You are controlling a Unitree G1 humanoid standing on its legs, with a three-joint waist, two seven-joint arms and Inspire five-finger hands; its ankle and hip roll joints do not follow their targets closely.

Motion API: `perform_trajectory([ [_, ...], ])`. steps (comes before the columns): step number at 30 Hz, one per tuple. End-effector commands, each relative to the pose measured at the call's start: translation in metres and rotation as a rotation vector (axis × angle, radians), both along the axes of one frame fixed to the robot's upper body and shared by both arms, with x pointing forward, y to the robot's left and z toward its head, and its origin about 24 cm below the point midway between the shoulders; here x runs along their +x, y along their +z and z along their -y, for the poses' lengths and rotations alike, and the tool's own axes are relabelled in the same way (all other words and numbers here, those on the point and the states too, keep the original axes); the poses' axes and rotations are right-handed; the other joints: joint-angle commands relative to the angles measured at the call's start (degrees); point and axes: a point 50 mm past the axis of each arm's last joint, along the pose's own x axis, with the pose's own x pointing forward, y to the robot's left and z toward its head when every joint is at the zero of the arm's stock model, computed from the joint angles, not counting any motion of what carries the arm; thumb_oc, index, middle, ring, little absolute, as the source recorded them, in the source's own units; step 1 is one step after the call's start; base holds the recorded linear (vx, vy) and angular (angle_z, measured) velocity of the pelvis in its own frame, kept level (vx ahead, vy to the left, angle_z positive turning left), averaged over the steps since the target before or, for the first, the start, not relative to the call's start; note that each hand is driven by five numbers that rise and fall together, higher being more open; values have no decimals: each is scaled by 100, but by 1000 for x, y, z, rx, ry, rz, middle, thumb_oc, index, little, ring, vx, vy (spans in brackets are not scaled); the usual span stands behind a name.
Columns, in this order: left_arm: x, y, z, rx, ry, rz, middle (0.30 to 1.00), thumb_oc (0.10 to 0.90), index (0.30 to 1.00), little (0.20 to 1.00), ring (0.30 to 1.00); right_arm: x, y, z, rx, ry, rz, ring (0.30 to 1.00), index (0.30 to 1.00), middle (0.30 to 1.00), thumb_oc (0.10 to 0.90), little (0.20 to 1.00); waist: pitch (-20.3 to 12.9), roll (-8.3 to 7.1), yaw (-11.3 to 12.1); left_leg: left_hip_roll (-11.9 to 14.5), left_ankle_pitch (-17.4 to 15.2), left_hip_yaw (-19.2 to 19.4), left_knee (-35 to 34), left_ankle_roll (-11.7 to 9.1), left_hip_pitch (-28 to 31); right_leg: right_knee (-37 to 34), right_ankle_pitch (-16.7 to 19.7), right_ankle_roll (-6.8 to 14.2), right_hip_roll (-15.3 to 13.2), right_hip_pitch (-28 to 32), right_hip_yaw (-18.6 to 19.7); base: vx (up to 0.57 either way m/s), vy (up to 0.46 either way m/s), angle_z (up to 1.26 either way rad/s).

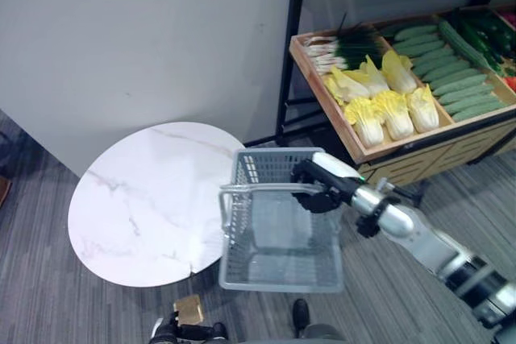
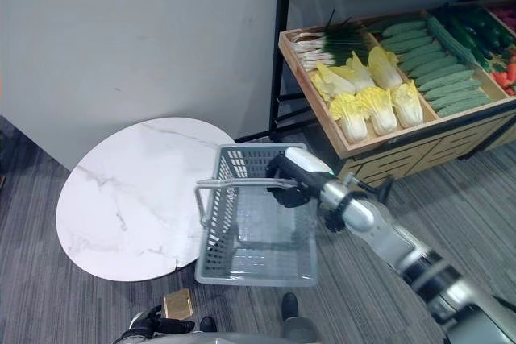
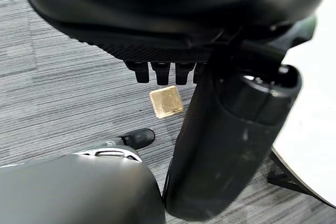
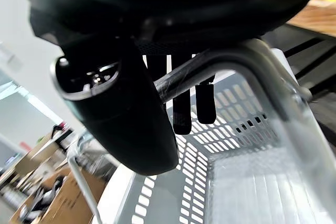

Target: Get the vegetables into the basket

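At six o'clock, low by the floor: left hand (image 1: 187, 330), idle, fingers short and spread open in the left wrist view, nothing held; small gold block (image 3: 166, 102) on the grey carpet (image 1: 48, 304) just past them.

Toward centre: grey plastic basket (image 1: 278, 275), empty, hanging above the carpet, its near-left corner overlapping the edge of the round marble table (image 1: 145, 203) at nine o'clock. Across its top, the metal handle (image 1: 258, 188), gripped by the right hand (image 1: 318, 187), fingers hooked over the bar and thumb beneath, as seen in the right wrist view.

Farther out, at one to two o'clock: wooden produce tray (image 1: 322, 86) on a dark rack, holding spring onions (image 1: 343, 46), napa cabbages (image 1: 387, 98) in two rows, cucumbers (image 1: 451, 74), darker greens beyond. No vegetable in the basket yet.

Step in hand, by judgement: carrying the basket, before any picking. Next move likely calls for setting the basket down steady, on the table or close to the tray, with the cabbages within easy reach, then freeing a hand for the first vegetable.
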Motion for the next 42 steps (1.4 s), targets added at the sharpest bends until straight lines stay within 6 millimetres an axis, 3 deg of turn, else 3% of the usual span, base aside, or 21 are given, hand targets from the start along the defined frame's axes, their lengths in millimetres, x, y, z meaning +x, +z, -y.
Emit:
perform_trajectory([
  [1,2,-2,6,10,-60,-32,1000,900,1000,1000,1000,12,95,-31,235,133,477,300,300,300,400,300,47,-554,44,-168,-607,15,382,108,134,-3,-147,363,-466,382,61,-15,59,-20],
  [6,9,0,5,15,-72,-4,1000,900,1000,1000,1000,5,90,-9,253,31,493,300,300,300,400,300,158,-611,-84,-273,-799,96,694,196,-61,114,-49,453,-597,191,155,-60,104,-16],
  [7,19,3,4,26,-73,28,1000,900,1000,1000,1000,3,91,0,253,-15,512,300,300,300,400,300,296,-626,-171,-352,-824,174,724,269,-188,272,109,578,-676,-103,274,-282,196,-24],
  [8,28,6,0,39,-77,54,1000,900,1000,1000,1000,6,94,4,255,-52,550,300,300,300,400,300,453,-670,-283,-435,-790,440,648,315,-328,276,698,865,-772,-527,477,-369,215,-31],
  [10,31,8,-3,49,-94,60,1000,900,1000,1000,1000,7,96,4,274,-68,570,300,300,300,400,300,508,-621,-255,-325,-741,658,624,328,-398,371,675,843,-782,-697,336,-263,95,-137],
  [11,35,10,-8,66,-115,77,1000,900,1000,1000,1000,8,101,5,303,-89,615,300,300,300,400,300,527,-497,-163,-138,-701,980,612,356,-454,706,216,668,-857,-508,-340,-168,52,-157],
  [12,35,10,-8,66,-115,77,1000,900,1000,1000,1000,8,101,5,303,-89,616,300,300,300,400,300,535,-497,-164,-137,-704,978,615,355,-447,713,209,668,-856,-502,-341,-245,114,-111],
  [14,34,13,-19,134,-76,71,1000,900,1000,1000,1000,11,102,0,301,-76,633,300,300,300,400,300,359,-448,120,-6,-679,1402,600,292,-467,1098,-336,605,-951,-29,-1193,-93,47,-107],
  [16,29,14,-26,172,-35,62,1000,900,1000,1000,1000,10,100,-2,321,-81,632,300,300,300,400,300,275,-567,225,99,-677,1721,732,197,-438,804,-269,598,-961,132,-1620,18,-148,-144],
  [21,24,11,-21,174,-40,44,1000,900,1000,1000,1000,-1,89,11,293,-141,610,300,300,300,400,300,285,-578,92,266,-546,1802,874,22,-351,293,-389,450,-661,401,-1571,64,-199,-40],
  [32,42,14,-3,149,-138,133,1000,900,1000,1000,1000,-20,85,58,185,-345,644,300,300,300,400,300,457,-276,-243,818,56,1907,1003,-487,-282,63,-711,166,-142,593,-1296,11,-195,-18],
  [35,52,17,-1,151,-165,167,1000,900,1000,1000,1000,-24,84,65,170,-379,652,300,300,300,400,300,521,-217,-277,1042,410,1770,1334,-707,-411,23,-798,62,-14,673,-1253,-8,-180,-11],
  [37,55,19,-3,151,-152,187,1000,900,1000,1000,1000,-24,85,64,171,-375,659,300,300,300,400,300,584,-206,-273,1142,568,1618,1636,-671,-527,9,-749,-66,71,630,-1153,-50,-183,-1],
  [39,63,23,-1,150,-137,231,1000,900,1000,1000,1000,-22,86,63,167,-371,663,300,300,300,400,300,647,-221,-191,954,579,798,1891,-607,-747,7,-738,-130,90,617,-934,-2,-87,-36],
  [42,68,25,5,135,-123,281,1000,900,1000,1000,1000,-13,85,60,176,-366,663,300,300,300,400,300,720,-281,81,113,-13,-874,1216,-279,-1019,-3,-734,-76,64,588,-433,42,-25,-41],
])
